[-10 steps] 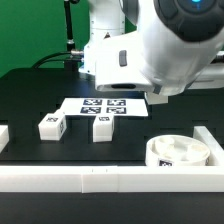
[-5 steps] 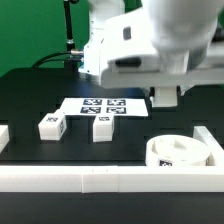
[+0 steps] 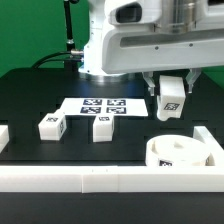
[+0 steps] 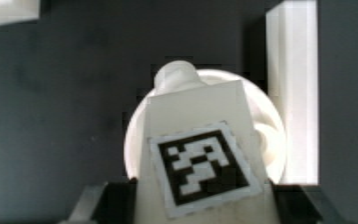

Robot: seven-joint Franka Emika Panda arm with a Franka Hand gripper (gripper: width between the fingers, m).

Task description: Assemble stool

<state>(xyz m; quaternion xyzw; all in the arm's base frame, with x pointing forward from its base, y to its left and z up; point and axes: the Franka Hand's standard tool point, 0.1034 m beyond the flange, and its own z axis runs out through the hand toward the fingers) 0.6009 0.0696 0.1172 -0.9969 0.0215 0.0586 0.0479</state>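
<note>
Holding one stool leg aloft on the exterior view's right, above and seemingly beyond the seat.

We have the gripper (image 3: pixel 171 88) clamped at a middling width on a white block leg (image 3: pixel 171 101), its tag facing us, lifted clear of the table (image 3: pixel 30 100). The leg looks light, rigid and smooth, so we judge the flat opposite faces the safest hold, taken high to leave the lower end free for mating. The round seat disc (image 3: pixel 195 148) lies near right, against the near border rail (image 3: pixel 90 178). It seems stiff but light enough to skid if pressed off-centre. It is the only hollow thing here: its well shows raised bosses and, as far as we can see, no leg. Two spare legs (image 3: pixel 101 126) stand toward the exterior view's left, just near of the marker board (image 3: pixel 75 104).
</note>
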